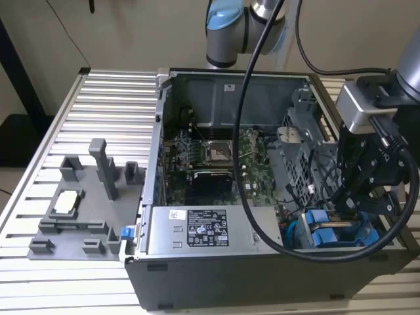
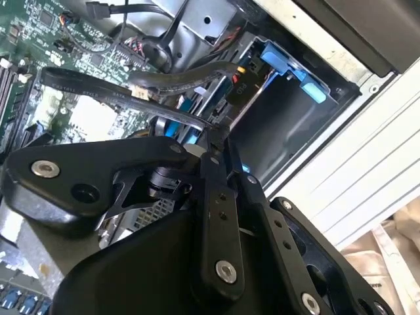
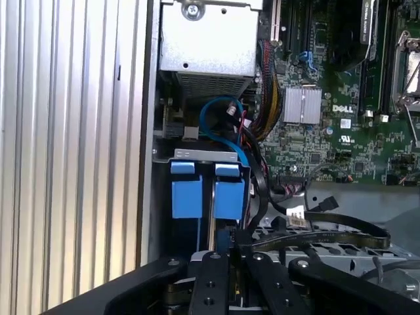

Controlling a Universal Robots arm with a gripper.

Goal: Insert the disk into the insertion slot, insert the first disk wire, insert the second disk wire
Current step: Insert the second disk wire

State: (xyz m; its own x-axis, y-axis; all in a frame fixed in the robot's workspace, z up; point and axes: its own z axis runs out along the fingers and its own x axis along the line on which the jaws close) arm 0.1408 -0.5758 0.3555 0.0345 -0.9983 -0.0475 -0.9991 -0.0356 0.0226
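Poised at lower right of the exterior view, end effector (image 1: 354, 197) over blue-railed insertion slot (image 1: 331, 233) for wire work; fingers nearly closed.

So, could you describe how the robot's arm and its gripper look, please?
The arm has silver-grey tubes and light blue joint caps. Thick black cables loop from it. A silver-grey box sits at the wrist. The gripper below is matte black, built of flat linkage bars with round silver screws, seen in both wrist views.
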